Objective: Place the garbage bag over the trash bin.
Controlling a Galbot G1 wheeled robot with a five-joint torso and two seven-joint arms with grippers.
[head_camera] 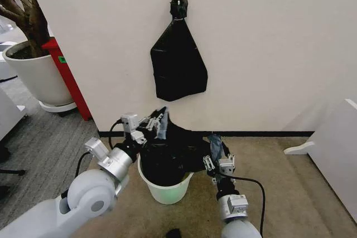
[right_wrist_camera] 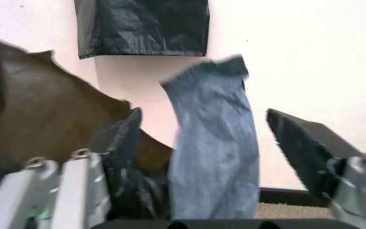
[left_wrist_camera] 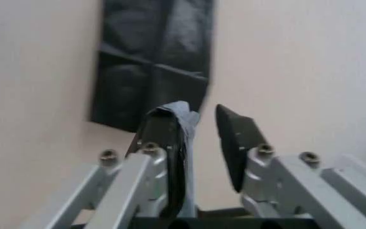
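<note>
Garbage bag sits bunched over the mouth of the trash bin, on the floor against the wall; you can see the bin's cream lower wall and part of its front rim, the rest is under black plastic. Left gripper is at the bag's left rear edge. In your left wrist view the left gripper has its jaws parted, with a strip of film lying on one finger; nothing is pinched between them. Right gripper is at the bag's right edge. The right wrist view shows the right gripper spread wide, a pale fold of the bag standing loose in the gap, touching neither pad that you can make out. A second black bag bundle hangs from a wall hook above. Plant pot stands far left, its edge cut off.
</note>
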